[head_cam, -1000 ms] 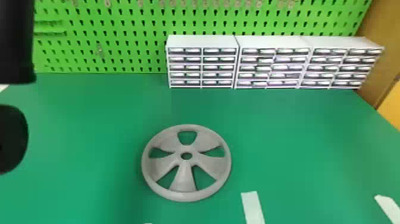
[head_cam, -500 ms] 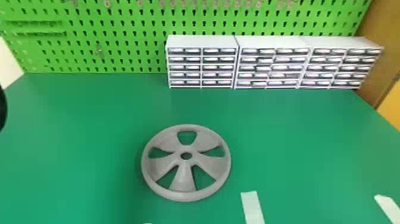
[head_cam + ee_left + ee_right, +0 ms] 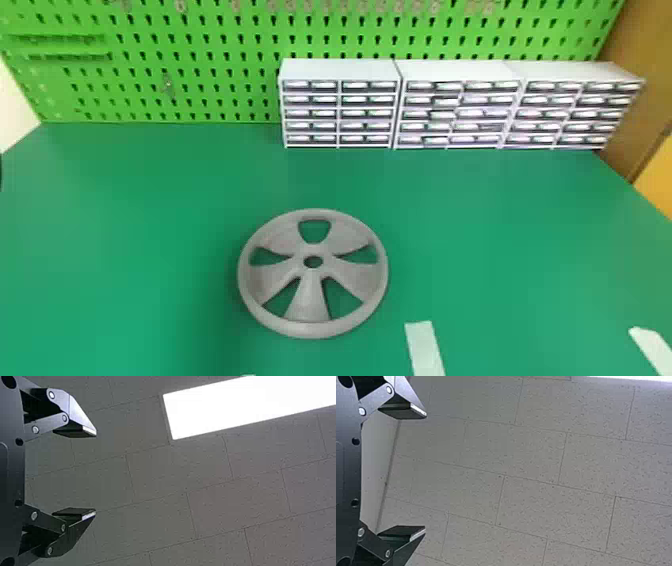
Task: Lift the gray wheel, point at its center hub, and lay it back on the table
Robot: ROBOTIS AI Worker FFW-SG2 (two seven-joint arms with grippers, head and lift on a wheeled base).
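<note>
The gray wheel [image 3: 307,305] lies flat on the green table [image 3: 500,250], a little left of the middle in the head view. Its center hub [image 3: 313,254] faces up, with a round hole, and wide spokes run out to the rim. In the left wrist view my left gripper [image 3: 96,474] is open, nothing between its fingers, facing the ceiling. My right gripper [image 3: 426,473] is also open and holds nothing; ceiling panels are behind it in the right wrist view. Both are away from the wheel.
White drawer cabinets [image 3: 340,70] stand in a row along the table's back, from the middle to the right. Behind them rises a green pegboard [image 3: 200,40]. Strips of white tape [image 3: 424,350] are stuck on the table at the front and right.
The black left arm, seen at the head view's left side a second ago, has moved out past the left edge, leaving only a dark sliver. The wheel has stayed where it was.
</note>
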